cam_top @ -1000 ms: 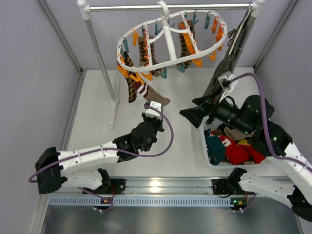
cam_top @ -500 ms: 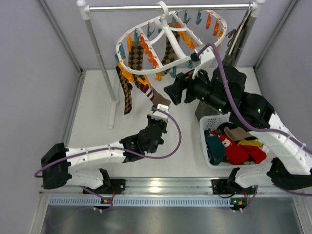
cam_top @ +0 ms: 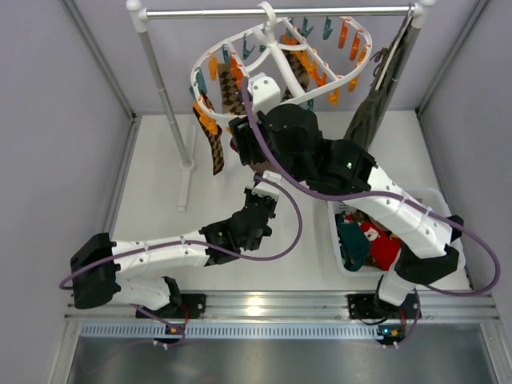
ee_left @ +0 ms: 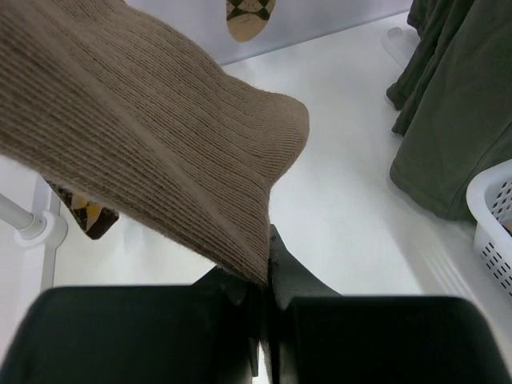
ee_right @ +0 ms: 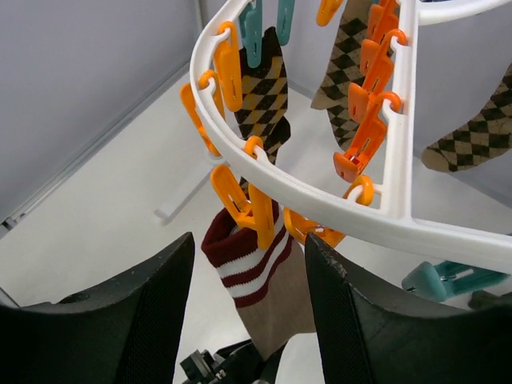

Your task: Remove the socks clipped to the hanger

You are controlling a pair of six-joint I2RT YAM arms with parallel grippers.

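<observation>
The white oval hanger point(cam_top: 276, 60) hangs from the rail, with orange and teal clips. Argyle socks point(cam_top: 214, 148) hang from it. An orange clip point(ee_right: 260, 212) holds the striped cuff of a plain brown sock point(ee_right: 256, 272). My right gripper point(ee_right: 250, 248) is open, one finger on each side of that cuff, just below the frame point(ee_right: 320, 204). In the top view the right gripper point(cam_top: 242, 146) sits under the hanger's near left rim. My left gripper point(ee_left: 264, 276) is shut on the lower end of the brown sock point(ee_left: 160, 120); it also shows in the top view point(cam_top: 264, 194).
The metal rail point(cam_top: 272, 11) on white posts point(cam_top: 164, 88) spans the back. An olive-green garment point(cam_top: 368, 116) hangs at the right, also in the left wrist view point(ee_left: 448, 120). A white basket point(cam_top: 436, 196) with red and teal clothes stands at the right.
My right arm has swung left from above the basket to the hanger and now brackets the striped cuff. The hanger has turned and tilted. My left gripper has kept its hold on the brown sock.
</observation>
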